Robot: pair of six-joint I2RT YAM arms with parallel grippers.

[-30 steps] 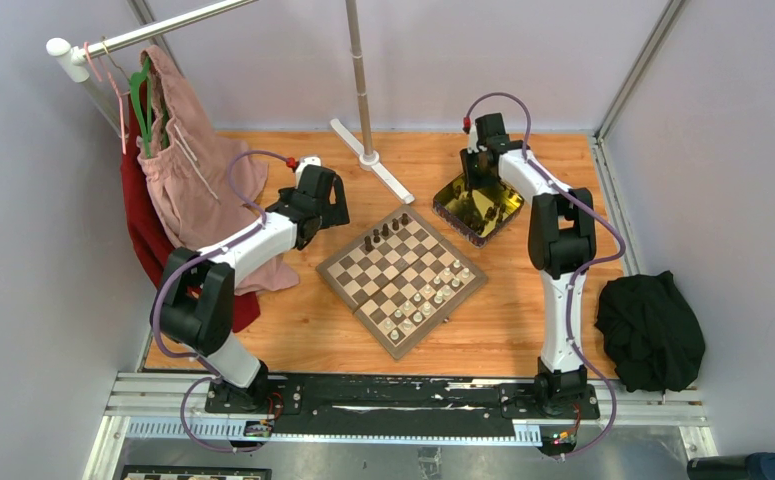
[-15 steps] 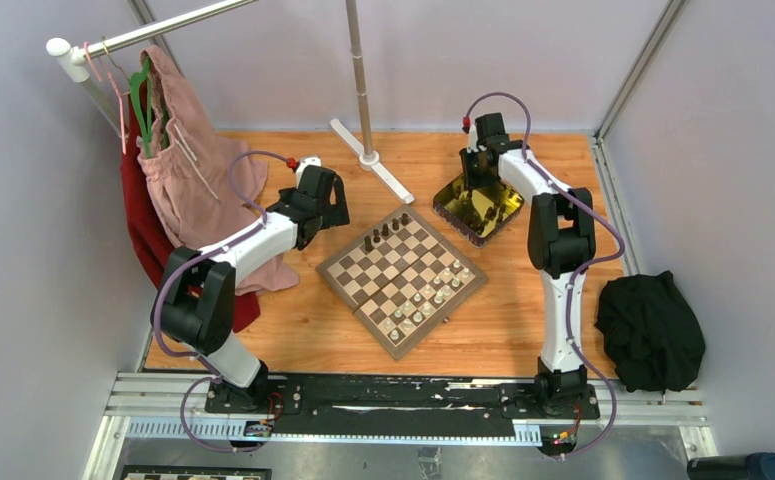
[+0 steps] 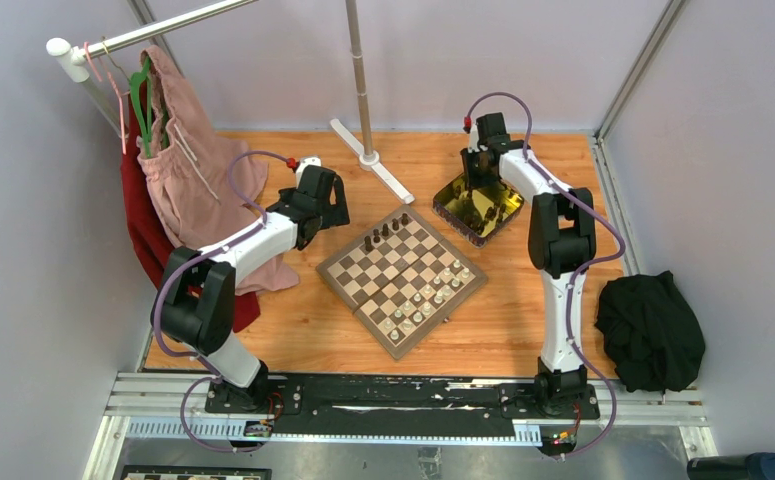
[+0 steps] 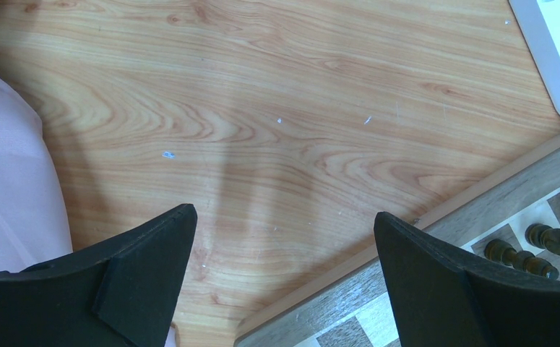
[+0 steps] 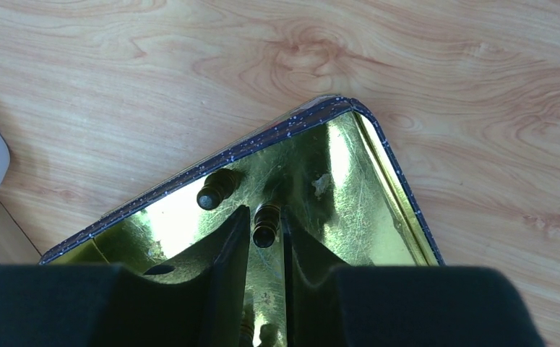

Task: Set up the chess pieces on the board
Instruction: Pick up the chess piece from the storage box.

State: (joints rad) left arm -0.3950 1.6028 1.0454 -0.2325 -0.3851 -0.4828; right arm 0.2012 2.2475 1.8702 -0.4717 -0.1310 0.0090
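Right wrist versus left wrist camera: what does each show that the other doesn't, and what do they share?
Right wrist only: the yellow-gold square tin, with the right gripper partly open around a dark brown chess piece inside it and a second dark piece beside it. Left wrist only: the open left gripper over bare wood, a corner of the checked wooden chessboard with dark brown pieces on it, and pink cloth. Both: the light wooden tabletop.

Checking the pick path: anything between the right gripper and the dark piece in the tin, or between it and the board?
Nothing between them: the right gripper closely flanks the dark piece. A second dark piece lies close beside. Toward the board, only the tin wall.
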